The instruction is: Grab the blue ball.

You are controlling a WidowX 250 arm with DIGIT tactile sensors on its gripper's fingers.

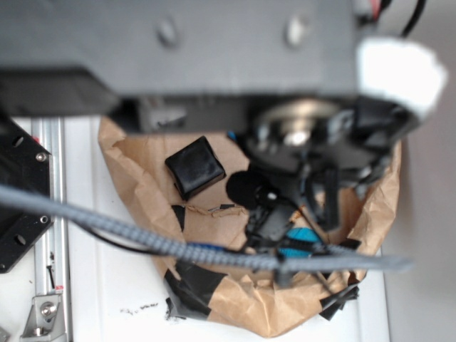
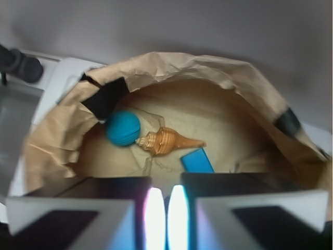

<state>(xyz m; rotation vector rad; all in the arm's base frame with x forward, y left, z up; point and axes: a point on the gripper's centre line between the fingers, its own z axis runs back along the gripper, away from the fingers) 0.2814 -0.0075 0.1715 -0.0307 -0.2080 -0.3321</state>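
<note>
The gripper (image 2: 166, 213), fingers nearly together and empty, hovers apart from the blue ball (image 2: 123, 128) touching the orange seashell (image 2: 165, 140).

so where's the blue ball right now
In the wrist view, the blue ball lies left of centre in the paper nest, touching the orange seashell.

Looks like a robotics lab bench. White tabletop (image 1: 114, 285), aluminium extrusion rail (image 1: 51, 185) and black mounting plate (image 1: 18, 199) off to one side of the pincer. Below it, a crumpled brown paper tub (image 2: 208, 73) patched with black tape (image 2: 106, 96). Braided cable (image 1: 107, 226) strung across.
</note>
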